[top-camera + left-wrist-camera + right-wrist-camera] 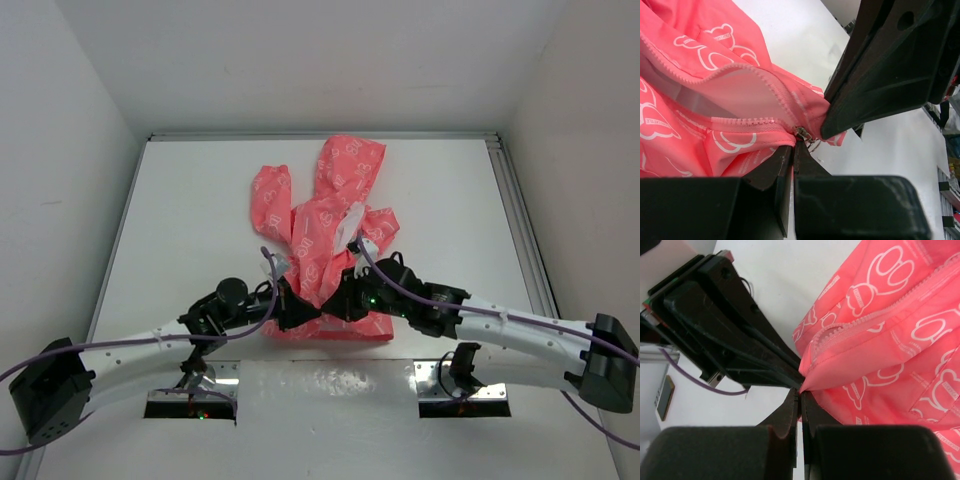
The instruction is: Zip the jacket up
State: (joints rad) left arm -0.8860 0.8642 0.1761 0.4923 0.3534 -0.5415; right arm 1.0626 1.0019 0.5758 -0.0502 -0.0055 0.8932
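- Lying mid-table, one jacket (325, 225) has white table (190, 210) showing on its left, right and near sides.
- We count two grippers, just beside each other at its near hem.
- Left gripper (794, 149) fingers pinch the hem by the zipper slider (802, 134); right gripper (801, 396) fingers pinch the hem corner.

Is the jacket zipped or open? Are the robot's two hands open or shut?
jacket: crumpled, front open.
zipper: unzipped, slider at the bottom end.
left gripper: shut on the jacket's hem by the slider.
right gripper: shut on the jacket's hem.
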